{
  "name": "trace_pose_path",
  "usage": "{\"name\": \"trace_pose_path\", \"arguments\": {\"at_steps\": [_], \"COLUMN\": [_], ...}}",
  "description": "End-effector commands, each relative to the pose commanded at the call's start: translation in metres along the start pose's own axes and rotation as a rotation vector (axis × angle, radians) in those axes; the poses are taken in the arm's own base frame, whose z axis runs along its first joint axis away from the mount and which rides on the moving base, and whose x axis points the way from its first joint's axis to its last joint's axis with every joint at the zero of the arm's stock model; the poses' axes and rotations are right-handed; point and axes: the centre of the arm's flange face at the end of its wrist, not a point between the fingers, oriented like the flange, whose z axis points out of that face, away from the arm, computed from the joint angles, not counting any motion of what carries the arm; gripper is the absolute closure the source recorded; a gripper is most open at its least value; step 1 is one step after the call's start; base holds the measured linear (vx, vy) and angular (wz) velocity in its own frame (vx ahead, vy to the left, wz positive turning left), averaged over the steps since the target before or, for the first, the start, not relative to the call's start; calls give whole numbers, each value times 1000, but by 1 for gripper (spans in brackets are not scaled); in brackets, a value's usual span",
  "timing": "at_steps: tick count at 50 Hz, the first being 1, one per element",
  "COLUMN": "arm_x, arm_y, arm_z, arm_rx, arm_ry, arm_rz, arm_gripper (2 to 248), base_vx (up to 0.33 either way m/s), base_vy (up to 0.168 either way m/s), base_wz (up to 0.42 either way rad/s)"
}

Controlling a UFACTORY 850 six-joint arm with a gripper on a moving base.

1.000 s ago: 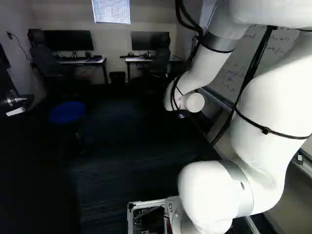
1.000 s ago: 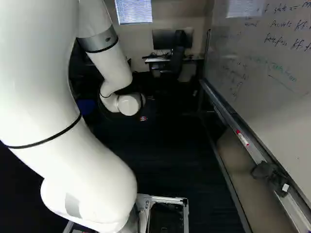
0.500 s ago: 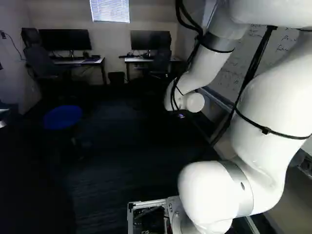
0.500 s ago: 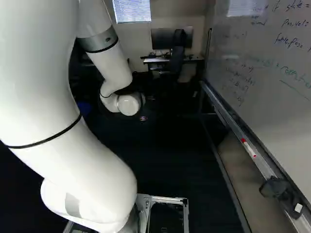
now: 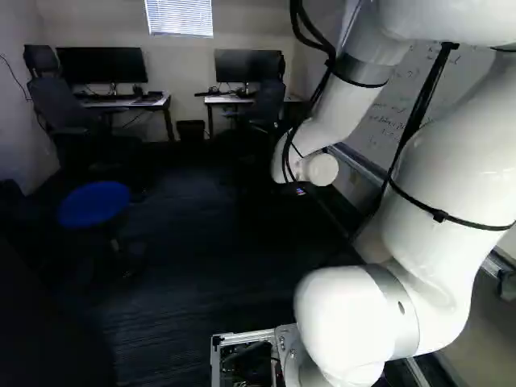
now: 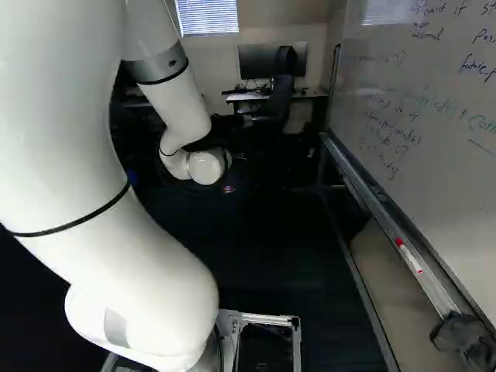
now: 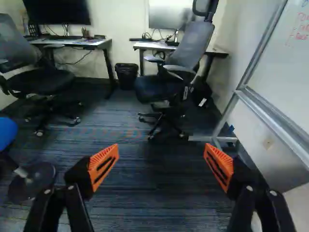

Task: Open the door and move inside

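Zero doors in view; probably already passed. Tool (image 7: 161, 150) spread wide, nothing gripped, left of whiteboard (image 6: 434, 139). Arm (image 5: 435, 161) folded, likely to keep clear while driving in. Stool (image 5: 93, 203) sits farther left of whiteboard. Vs 1 s ago: base has moved forward, lever-like handle gone from left base view's left edge, arm pose same.

On my screens the arm (image 5: 439, 153) is white, banded grey and black. I see a solid blue stool (image 5: 93, 201) at ten o'clock, striped pale-blue blinds (image 5: 179, 16) between eleven and twelve, dark and green scrawls on the white board (image 6: 457, 147) at two, black-slotted orange pads (image 7: 104, 162), and dark, finely streaked carpet (image 7: 159, 203).
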Motion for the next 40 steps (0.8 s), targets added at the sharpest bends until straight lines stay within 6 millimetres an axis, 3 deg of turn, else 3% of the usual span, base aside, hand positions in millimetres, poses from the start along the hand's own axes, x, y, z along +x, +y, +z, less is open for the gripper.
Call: {"name": "trace_pose_path", "arguments": {"at_steps": [40], "arm_x": [1], "arm_y": [0], "arm_z": [2], "arm_rx": [0], "arm_ry": [0], "arm_rz": [0], "arm_gripper": [3], "base_vx": [139], "base_vy": [5], "base_wz": [-7]}}
